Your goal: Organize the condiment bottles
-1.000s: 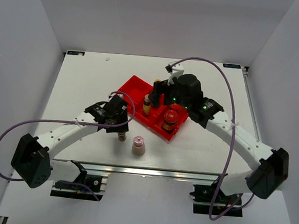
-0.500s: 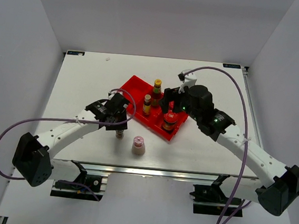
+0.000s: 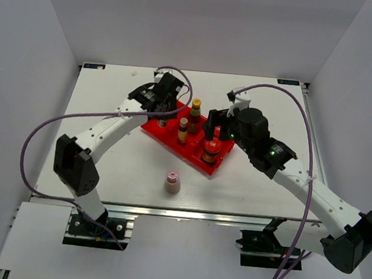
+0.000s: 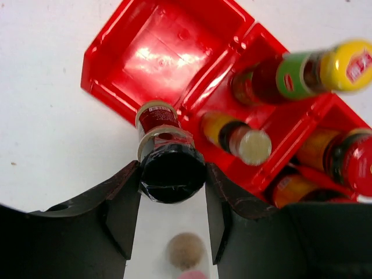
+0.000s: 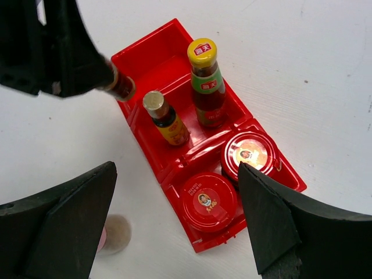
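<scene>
My left gripper [image 3: 163,108] [image 4: 172,181] is shut on the red-labelled black-capped bottle [image 4: 158,119] and holds it tilted over the near rim of the left compartment of the red tray [image 3: 171,140] [image 4: 168,40]. The held bottle's lower end shows in the right wrist view [image 5: 121,86]. A tall yellow-capped bottle and a shorter cream-capped one stand in the middle compartment. Two red-lidded jars [image 5: 207,200] [image 5: 250,152] sit in the right one. The pink-capped bottle [image 3: 172,182] stands on the table in front of the tray. My right gripper [image 3: 215,126] [image 5: 177,215] is open and empty above the jars.
The tray's left compartment [image 5: 152,58] holds nothing. The left arm [image 3: 111,129] reaches across the table's left half. Purple cables loop over both arms. White walls close in the table on three sides.
My left gripper has carried the black-capped bottle from the table in front of the tray up to the tray's left compartment. My right gripper has let go of the tall yellow-capped bottle and drawn back right.
</scene>
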You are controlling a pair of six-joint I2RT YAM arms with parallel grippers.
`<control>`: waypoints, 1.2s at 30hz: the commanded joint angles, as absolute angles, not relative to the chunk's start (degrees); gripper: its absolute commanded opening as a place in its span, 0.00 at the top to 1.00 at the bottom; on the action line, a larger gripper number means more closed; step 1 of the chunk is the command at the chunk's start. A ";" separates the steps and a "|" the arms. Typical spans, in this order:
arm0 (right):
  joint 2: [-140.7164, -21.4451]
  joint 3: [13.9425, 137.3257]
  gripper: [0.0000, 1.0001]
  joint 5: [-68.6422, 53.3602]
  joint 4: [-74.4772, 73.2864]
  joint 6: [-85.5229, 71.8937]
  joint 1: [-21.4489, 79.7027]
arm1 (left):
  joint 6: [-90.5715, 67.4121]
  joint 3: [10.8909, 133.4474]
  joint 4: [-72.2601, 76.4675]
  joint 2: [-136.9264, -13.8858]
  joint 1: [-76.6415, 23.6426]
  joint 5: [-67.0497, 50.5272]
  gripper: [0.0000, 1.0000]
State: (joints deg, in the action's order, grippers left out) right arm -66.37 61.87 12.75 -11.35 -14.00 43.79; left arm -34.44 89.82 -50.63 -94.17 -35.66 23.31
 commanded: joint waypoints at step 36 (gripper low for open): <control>-68.12 60.64 0.11 15.29 -10.81 -11.87 40.69 | -21.45 116.46 -43.16 -124.90 -23.38 7.03 0.59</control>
State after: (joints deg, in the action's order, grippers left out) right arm -68.20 61.01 14.90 -12.05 -12.40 40.99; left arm -21.04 115.02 -43.33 -126.54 -24.01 9.06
